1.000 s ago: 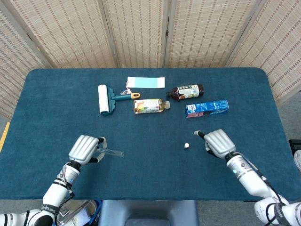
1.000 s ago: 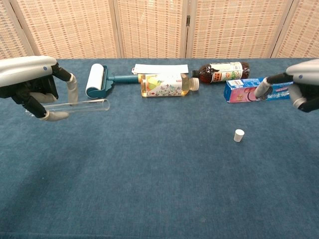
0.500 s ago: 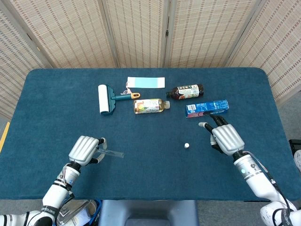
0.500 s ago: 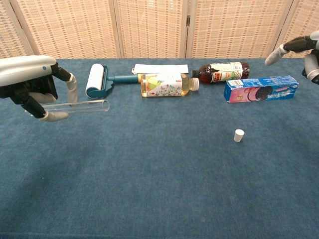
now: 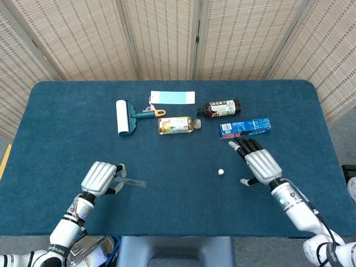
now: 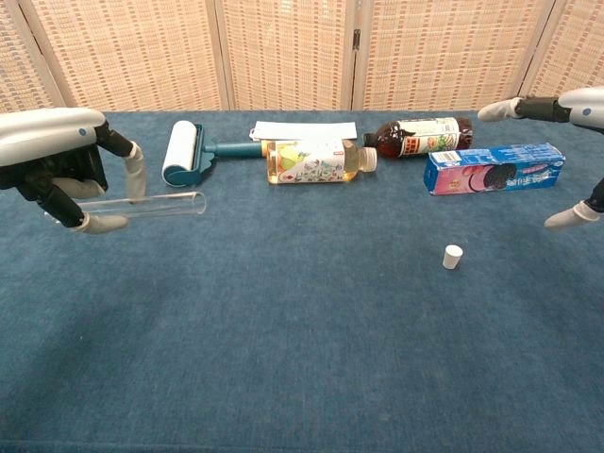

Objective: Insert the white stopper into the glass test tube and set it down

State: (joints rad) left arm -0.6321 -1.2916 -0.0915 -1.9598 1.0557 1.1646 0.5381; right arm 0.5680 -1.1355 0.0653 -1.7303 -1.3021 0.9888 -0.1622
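The left hand (image 6: pixel 58 156) grips the glass test tube (image 6: pixel 151 203) clear of the table, while the right hand (image 5: pixel 260 164) hovers spread-fingered beside the ungrasped white stopper (image 5: pixel 221 172), leaving pickup, insertion and set-down.

Left hand (image 6: pixel 57 160) grips glass test tube (image 6: pixel 142 203) level above the table (image 6: pixel 283 359). White stopper (image 6: pixel 453 256) stands near right, left of the spread right hand (image 6: pixel 571 151).

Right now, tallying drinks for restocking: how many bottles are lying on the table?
2. The yellow-drink bottle lies on its side beside the lint roller; the dark bottle lies behind it to the right, near the blue box. None seems hidden.
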